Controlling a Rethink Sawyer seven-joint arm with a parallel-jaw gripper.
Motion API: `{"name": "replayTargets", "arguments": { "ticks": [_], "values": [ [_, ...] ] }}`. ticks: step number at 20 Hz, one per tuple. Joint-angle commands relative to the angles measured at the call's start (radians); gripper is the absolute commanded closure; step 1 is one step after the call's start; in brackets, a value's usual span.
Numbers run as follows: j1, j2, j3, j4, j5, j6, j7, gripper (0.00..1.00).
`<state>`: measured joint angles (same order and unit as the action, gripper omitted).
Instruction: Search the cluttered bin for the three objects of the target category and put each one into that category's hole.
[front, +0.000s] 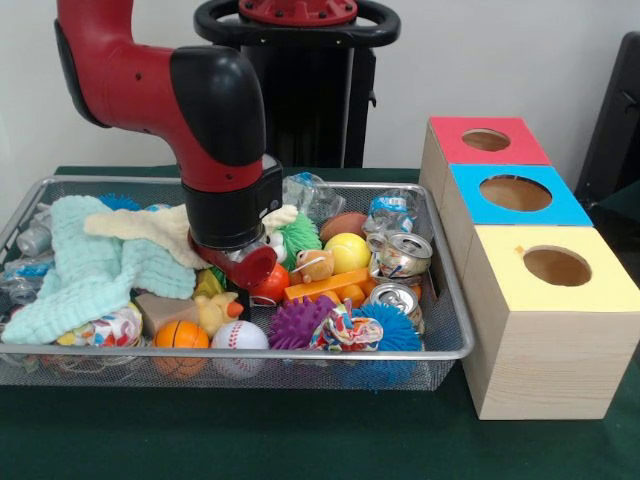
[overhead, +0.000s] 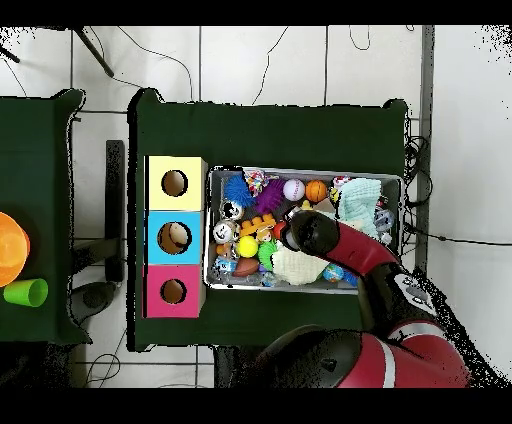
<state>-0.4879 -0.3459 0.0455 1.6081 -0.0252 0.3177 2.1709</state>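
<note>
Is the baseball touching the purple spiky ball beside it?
Touching. In the front view the baseball and the purple spiky ball meet with no gap.

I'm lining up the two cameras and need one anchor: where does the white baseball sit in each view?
Front view: the baseball lies at the bin's near edge, left of centre, between the small basketball and the purple spiky ball.
Overhead view: the baseball lies along the bin's top edge, with the basketball on its right and the purple spiky ball on its left.
Shared landmark: the yellow-topped box.
</note>
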Motion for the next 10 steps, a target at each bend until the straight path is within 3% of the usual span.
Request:
{"name": "replayTargets", "arguments": {
  "ticks": [1,5,10],
  "values": [
    [0.012,0.095,0.072,-0.005,-0.027,-0.156,0.092,1.0],
    [0.027,0.083,0.061,0.001,-0.011,-0.143,0.112,1.0],
    [0.042,0.025,0.035,-0.042,0.041,0.051,0.104,1.0]
  ]
}}
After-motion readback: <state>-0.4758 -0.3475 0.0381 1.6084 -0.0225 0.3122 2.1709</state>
